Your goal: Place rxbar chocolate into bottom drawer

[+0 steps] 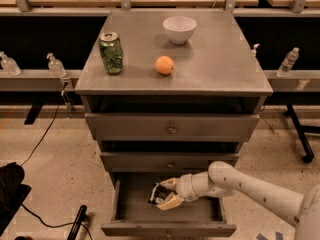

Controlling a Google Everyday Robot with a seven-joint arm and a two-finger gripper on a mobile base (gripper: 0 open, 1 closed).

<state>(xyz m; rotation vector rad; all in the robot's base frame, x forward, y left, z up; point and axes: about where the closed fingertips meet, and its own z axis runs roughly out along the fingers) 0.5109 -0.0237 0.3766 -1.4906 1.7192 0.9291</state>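
Bottom drawer (169, 229): pulled open at the foot of the grey cabinet, its front nearest the camera.
Gripper (163, 194): inside the open drawer, reaching in from the right on a white arm (250, 186), its two tan fingers clamped on the bar.
Rxbar chocolate (157, 196): black wrapper with white patch, held over the drawer floor, left of centre.
Upper drawers (172, 128): both closed.
Cabinet top (220, 64): green can (111, 53) at left, orange (164, 65) in the middle, white bowl (179, 29) behind.
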